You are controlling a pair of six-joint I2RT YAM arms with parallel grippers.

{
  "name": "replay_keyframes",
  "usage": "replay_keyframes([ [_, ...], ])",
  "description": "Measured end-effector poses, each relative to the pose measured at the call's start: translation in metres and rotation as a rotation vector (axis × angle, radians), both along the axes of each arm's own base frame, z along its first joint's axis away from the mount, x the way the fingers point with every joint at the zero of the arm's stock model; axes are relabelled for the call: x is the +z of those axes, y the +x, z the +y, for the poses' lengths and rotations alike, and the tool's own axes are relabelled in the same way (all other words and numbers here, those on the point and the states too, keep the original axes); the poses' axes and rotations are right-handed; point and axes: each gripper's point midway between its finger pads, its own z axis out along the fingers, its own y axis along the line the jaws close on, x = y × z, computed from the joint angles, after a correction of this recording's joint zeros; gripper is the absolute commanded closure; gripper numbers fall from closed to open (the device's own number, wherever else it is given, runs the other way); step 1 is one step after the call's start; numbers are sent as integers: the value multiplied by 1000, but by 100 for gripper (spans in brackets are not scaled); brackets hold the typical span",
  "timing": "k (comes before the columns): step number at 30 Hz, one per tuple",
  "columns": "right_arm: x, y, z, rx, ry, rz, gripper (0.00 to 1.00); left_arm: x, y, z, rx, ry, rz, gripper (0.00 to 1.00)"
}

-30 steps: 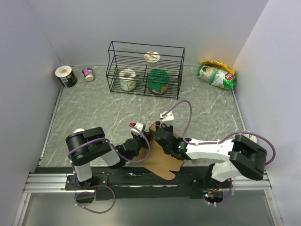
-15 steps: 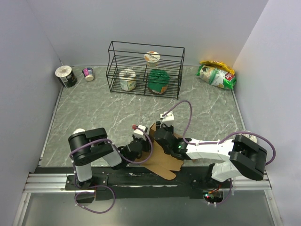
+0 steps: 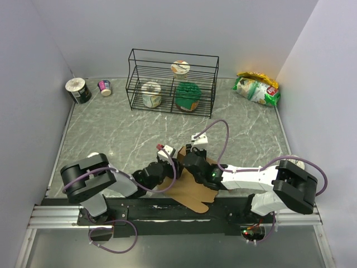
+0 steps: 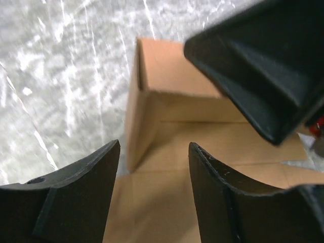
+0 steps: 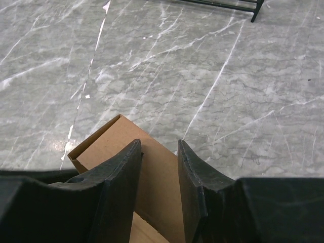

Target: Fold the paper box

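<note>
while the left tool (image 4: 154, 152) gapes apart over the plain brown cardboard paper box (image 4: 177, 109), the right tool (image 5: 158, 144) — clamped or not — cannot be told.

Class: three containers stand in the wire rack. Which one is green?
The lower-right tub; the tub beside it and the cup above are pale.

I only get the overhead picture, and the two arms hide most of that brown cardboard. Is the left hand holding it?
Observer: No. Its wrist camera shows the left hand with fingers apart, pinching nothing, pointing at the plain brown cardboard box.
Operator: Is any of it folded up?
Observer: Yes, one corner is folded up into walls on the grey marble table.
Operator: And the right hand?
Observer: The right hand has its fingers apart, cardboard showing in the gap; whether they touch it I cannot tell.
</note>
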Motion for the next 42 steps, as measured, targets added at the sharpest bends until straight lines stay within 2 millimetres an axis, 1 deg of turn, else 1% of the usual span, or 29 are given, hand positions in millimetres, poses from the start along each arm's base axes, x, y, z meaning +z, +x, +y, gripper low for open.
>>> replay_keyframes([
  [4,0,0,0,2,4,0,58,7,10,4,-14,-2,-17,43],
  [11,0,0,0,3,8,-2,58,13,26,0,-39,14,-35,44],
  [13,0,0,0,3,10,-2,58,9,30,-2,-44,30,-36,49],
  [14,0,0,0,3,11,-3,58,5,31,-3,-46,38,-32,53],
  [16,0,0,0,3,11,-3,58,-3,32,-5,-49,60,-26,57],
  [17,0,0,0,3,11,-3,58,-6,33,-5,-50,68,-24,64],
  [20,0,0,0,3,11,-3,58,-13,36,-4,-33,88,-24,73],
  [28,0,-1,4,17,21,2,58,-11,41,0,30,85,-54,80],
  [29,0,-1,4,17,21,2,58,-12,41,0,34,85,-57,83],
  [34,0,-1,4,19,25,2,58,-12,42,0,77,100,-82,91],
  [35,0,-1,5,19,26,2,58,-12,42,0,86,103,-84,94],
  [40,0,-1,5,18,29,2,58,-12,42,1,125,109,-81,94],
  [42,1,-1,5,18,29,2,58,-12,42,1,137,108,-81,92],
])
